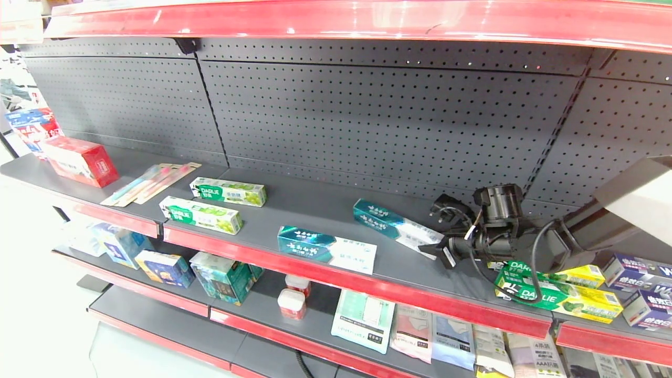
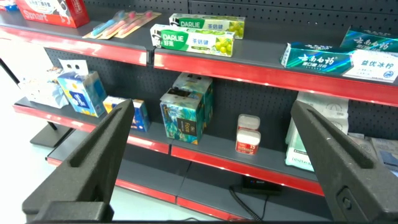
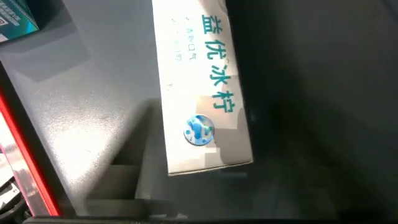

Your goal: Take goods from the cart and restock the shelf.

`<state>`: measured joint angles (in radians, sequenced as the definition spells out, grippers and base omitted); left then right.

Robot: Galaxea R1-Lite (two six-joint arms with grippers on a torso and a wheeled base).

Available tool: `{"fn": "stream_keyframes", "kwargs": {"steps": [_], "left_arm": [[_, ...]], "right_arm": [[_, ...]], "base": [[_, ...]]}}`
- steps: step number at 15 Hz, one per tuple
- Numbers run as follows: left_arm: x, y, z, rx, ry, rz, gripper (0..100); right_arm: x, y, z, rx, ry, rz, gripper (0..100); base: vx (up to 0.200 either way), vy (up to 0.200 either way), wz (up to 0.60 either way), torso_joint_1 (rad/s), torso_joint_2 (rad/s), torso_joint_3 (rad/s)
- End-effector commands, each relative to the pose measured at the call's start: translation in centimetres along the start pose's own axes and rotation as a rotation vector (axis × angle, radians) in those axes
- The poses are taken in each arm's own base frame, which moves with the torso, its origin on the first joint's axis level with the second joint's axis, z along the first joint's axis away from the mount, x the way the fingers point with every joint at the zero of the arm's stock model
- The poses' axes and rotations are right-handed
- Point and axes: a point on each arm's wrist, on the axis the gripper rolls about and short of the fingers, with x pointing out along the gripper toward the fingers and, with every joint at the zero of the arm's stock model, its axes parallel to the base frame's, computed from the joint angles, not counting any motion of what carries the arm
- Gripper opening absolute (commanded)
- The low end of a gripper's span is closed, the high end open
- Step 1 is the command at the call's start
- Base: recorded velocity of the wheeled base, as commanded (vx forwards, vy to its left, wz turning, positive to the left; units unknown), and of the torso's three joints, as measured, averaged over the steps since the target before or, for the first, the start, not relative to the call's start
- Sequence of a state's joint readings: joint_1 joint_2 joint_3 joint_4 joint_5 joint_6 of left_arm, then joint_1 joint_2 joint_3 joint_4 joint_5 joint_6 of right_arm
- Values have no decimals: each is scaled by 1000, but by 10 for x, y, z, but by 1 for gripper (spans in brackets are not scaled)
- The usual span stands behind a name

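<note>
Left gripper (image 2: 211, 162): spread wide with nothing in it, in front of the lower shelf boards.
Right gripper (image 1: 445, 251): at the white end of a teal-and-white toothpaste box (image 1: 395, 224); whether it grips the box cannot be told.
Toothpaste box: lies flat on the shelf (image 1: 325, 205).
Same shelf board: second teal toothpaste box (image 1: 326, 249) by the front edge, two green toothpaste boxes (image 1: 200, 214), toothbrush packs (image 1: 149, 184), red box (image 1: 80, 160).

Two teal-and-white toothpaste boxes (image 1: 396, 227): one right at the right gripper (image 1: 441, 251), one further to its left. Beyond those, two green-and-white toothpaste boxes (image 1: 201, 214). Two green-and-yellow toothpaste boxes (image 1: 556, 295) just behind the gripper. Farthest off, one red box (image 1: 80, 160). Below, two red-and-white jars (image 1: 292, 304).
</note>
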<state>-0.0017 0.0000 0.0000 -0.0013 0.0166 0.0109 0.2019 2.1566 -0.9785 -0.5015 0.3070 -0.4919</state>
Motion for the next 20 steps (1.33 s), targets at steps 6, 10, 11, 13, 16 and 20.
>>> {"fn": "stream_keyframes", "kwargs": {"steps": [6,10,11,13,16,20], "left_arm": [[0,0,0,0,0,0,100],[0,0,0,0,0,0,100],[0,0,0,0,0,0,100],[0,0,0,0,0,0,100],[0,0,0,0,0,0,100],[0,0,0,0,0,0,100]], "right_arm": [[2,0,1,-2,-4,3,0],[17,-10,17,-25,-63,-8,0],[19,-11,18,-33,-69,-8,0],[23,-11,17,-45,-76,16,0],[28,-8,12,-70,-79,55,0],[34,-10,13,-92,-116,108,0]], "base": [[0,0,0,0,0,0],[0,0,0,0,0,0],[0,0,0,0,0,0],[0,0,0,0,0,0],[0,0,0,0,0,0],[0,0,0,0,0,0]]}}
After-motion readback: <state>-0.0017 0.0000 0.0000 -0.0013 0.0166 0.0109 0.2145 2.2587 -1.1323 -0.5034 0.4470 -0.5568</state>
